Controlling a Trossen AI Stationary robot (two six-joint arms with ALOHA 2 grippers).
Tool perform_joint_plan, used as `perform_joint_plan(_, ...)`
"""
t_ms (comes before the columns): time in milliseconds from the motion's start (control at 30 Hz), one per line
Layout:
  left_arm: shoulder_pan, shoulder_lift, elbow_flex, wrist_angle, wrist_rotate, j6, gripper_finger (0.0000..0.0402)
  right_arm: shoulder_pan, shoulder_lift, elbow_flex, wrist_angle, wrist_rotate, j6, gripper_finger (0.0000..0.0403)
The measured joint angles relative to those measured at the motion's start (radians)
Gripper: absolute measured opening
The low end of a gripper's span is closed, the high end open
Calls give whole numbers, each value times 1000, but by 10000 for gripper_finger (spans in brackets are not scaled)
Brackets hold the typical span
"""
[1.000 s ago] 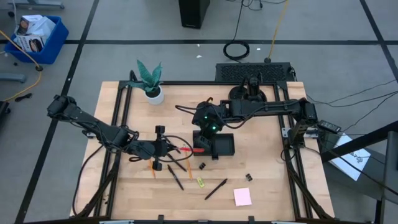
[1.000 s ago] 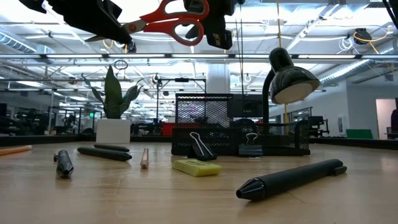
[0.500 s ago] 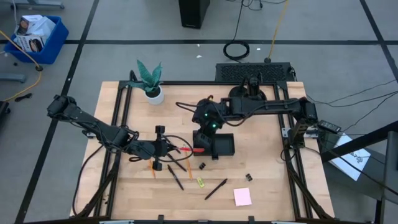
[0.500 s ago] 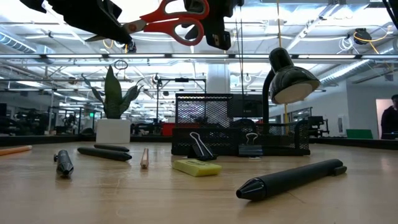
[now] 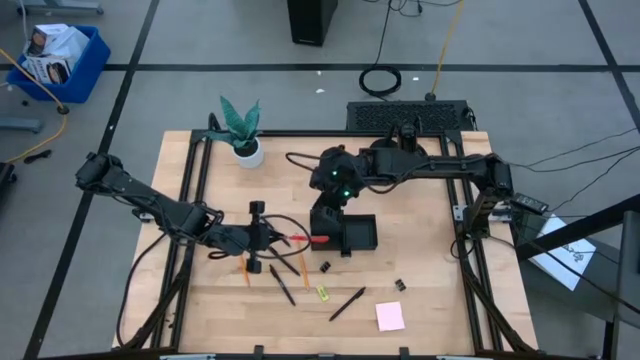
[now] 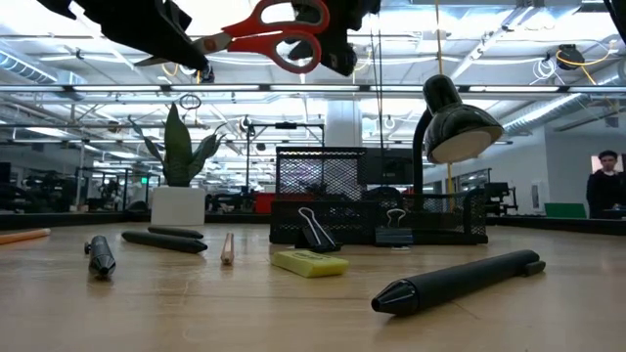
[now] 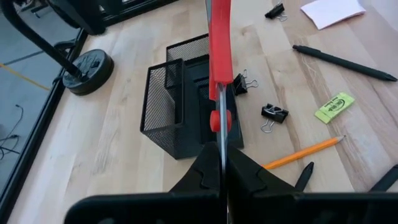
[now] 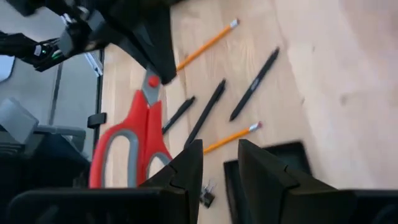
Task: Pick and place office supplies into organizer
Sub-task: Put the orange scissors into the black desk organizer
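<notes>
a fat black pen (image 6: 458, 281) lies nearest the table's front edge, with a yellow-green piece (image 6: 309, 263), a binder clip (image 6: 315, 231), an orange pencil (image 6: 227, 248) and more dark pens (image 6: 163, 241) strewn behind it, all short of the black mesh organizer (image 6: 377, 207). above them the red-handled scissors (image 6: 269, 34) hang in mid-air, the left gripper (image 7: 222, 167) clamped tight on the blades while the right gripper (image 8: 217, 163), jaws partly parted, sits at the handle end above the organizer (image 5: 352, 233); whether it actually grips a handle loop cannot be told. the likely trouble is a fumbled handover: should the left fingers let go before the right has a firm hold, the scissors would probably drop onto the clips (image 7: 274, 114) and pencils (image 7: 303, 152) below, or tip the light tray. with both arms crowded over one spot, a careless pull could also knock the organizer. farther off, a pink sticky-note pad (image 5: 390, 316) waits near the front right, a potted plant (image 5: 241, 128) and desk lamp (image 6: 453, 122) stand at the back, and a person (image 6: 606, 183) is visible beyond the table.
</notes>
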Motion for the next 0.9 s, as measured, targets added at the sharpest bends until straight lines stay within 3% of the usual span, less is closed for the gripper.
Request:
perform_joint_plan(167,6,0,0,-2,2,-29,0,-5,-54,0,28,66,-86,92)
perform_joint_plan(500,52,0,0,35,1,-101,0,44,-164,0,-2,71,-202,92)
perform_joint_plan(900,134,0,0,179,18,-96,0,220,-202,0,-223,387,-301,92)
